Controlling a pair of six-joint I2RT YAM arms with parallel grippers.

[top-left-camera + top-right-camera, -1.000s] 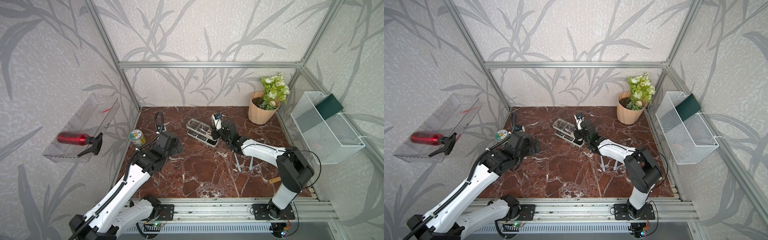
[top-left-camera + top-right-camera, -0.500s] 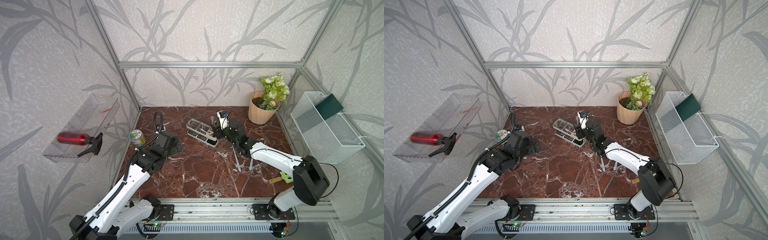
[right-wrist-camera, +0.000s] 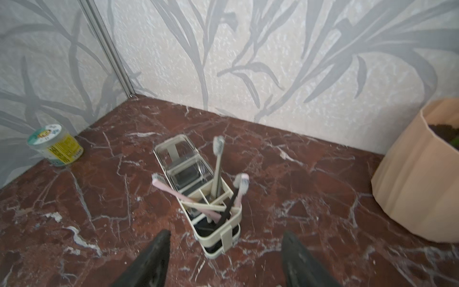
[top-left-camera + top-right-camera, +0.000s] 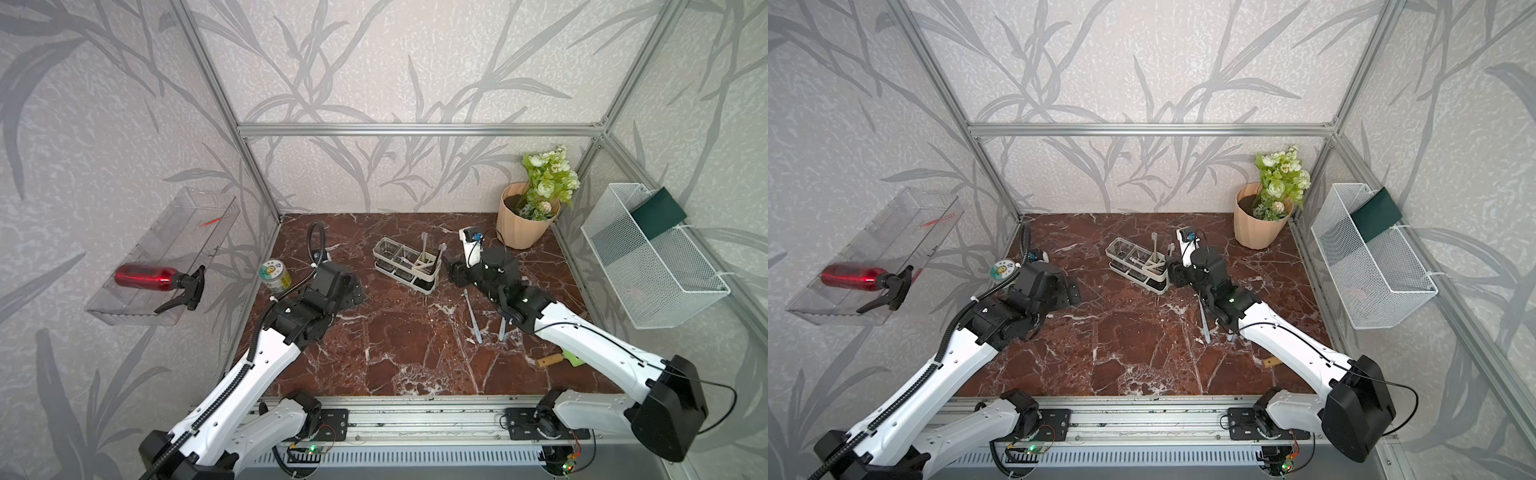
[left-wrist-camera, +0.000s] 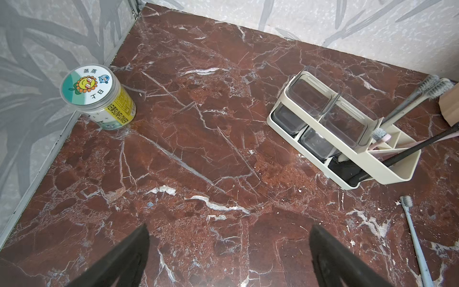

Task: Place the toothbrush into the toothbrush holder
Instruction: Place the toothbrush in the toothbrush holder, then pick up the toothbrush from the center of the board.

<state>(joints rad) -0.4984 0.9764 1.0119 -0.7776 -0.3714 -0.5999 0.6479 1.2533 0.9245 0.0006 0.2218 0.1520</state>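
Right pincer backed off, released, black toothbrush leaning in slotted cream toothbrush holder, left pincer spread.

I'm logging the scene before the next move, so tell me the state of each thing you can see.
toothbrush holder: upright on the table.
stored toothbrushes: standing, leaning in the divider section.
loose toothbrushes: two, lying flat on the table.
clear cups: look empty.
right gripper: open, empty.
left gripper: open, empty.
can: upright, lid on.
spray bottle: lying sideways on the wall shelf.
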